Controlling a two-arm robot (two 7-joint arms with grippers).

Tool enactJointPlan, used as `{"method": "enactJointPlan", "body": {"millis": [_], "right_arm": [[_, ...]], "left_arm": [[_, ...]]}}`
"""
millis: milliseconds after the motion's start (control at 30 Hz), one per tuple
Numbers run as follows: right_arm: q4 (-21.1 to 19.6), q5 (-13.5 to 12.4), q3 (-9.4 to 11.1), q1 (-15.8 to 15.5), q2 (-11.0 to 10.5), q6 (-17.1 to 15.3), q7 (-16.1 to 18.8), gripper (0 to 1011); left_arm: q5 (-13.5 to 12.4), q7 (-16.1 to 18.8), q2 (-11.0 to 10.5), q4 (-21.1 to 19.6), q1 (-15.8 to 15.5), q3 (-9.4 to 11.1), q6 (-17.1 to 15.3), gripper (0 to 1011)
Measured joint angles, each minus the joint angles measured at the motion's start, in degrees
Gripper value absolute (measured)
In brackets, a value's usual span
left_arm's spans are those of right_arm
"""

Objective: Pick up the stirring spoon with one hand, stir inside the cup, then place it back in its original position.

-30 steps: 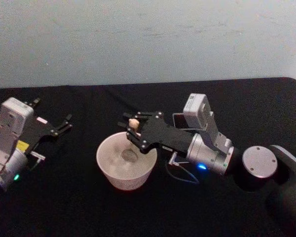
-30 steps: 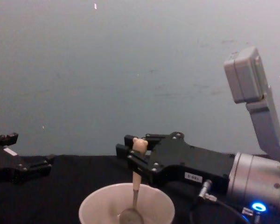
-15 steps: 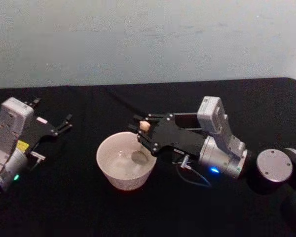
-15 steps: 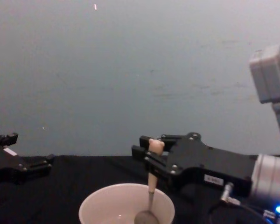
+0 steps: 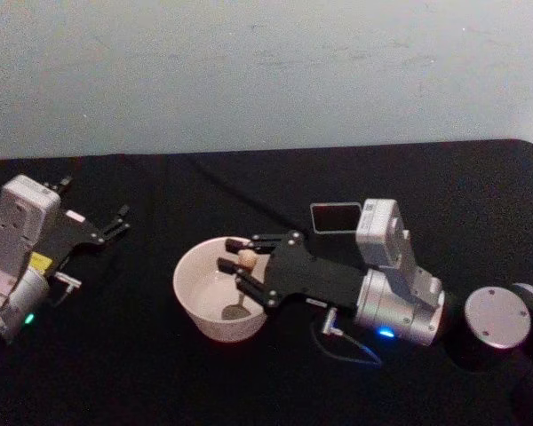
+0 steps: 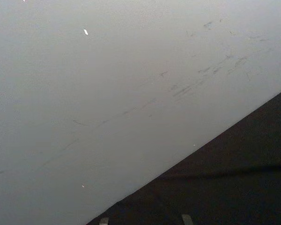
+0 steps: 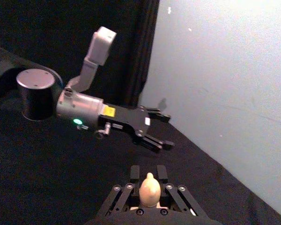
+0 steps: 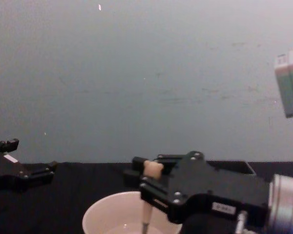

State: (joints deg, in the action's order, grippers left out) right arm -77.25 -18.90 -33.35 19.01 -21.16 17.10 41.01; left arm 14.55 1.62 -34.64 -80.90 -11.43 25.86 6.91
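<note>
**A:** Where is everything around the cup?

**B:** The cup [image 5: 200,321], wide and cream-white, sits on a black table [image 5: 115,373]. The right gripper [image 5: 240,263] hovers over the cup's right half, reaching in from the cup's right. It is clamped on the stirring spoon [image 8: 152,169] just under the bear-head knob. The spoon hangs nearly upright, its handle running down inside the cup and its small bowl near the cup's floor. The left gripper [image 7: 164,131] is parked well to the cup's left, fingers spread and holding nothing. A dark square-sided holder [image 5: 336,216] stands beyond the cup, to its right.

**A:** What stage is this?

**B:** It looks like mid-stir, with the return of the spoon yet to come.

**A:** What could go wrong?

**B:** The cup looks light and nothing steadies it. A sweep that is too wide could press the spoon against the wall and push or tip the cup. The grip sits high on a slim handle, so a knock at the bowl end could twist the spoon in the fingers. The gripper's lower fingers also hang close above the rim, so dropping lower could strike it.
</note>
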Motion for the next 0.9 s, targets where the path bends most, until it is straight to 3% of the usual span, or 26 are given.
{"method": "enactJointPlan", "body": {"millis": [267,500,900], "right_arm": [[3.45,0.75,-1.66,2.16,3.39,0.69,-0.92,214],[8.04,2.69,-1.7,4.79,6.25,1.99,-3.27,214],[11.16,4.27,-0.15,6.23,7.21,2.35,-5.14,213]], "left_arm": [[0.0,0.0,0.0,0.0,0.0,0.0,0.0,1001],[0.0,0.0,0.0,0.0,0.0,0.0,0.0,1002],[0.0,0.0,0.0,0.0,0.0,0.0,0.0,1001]]}}
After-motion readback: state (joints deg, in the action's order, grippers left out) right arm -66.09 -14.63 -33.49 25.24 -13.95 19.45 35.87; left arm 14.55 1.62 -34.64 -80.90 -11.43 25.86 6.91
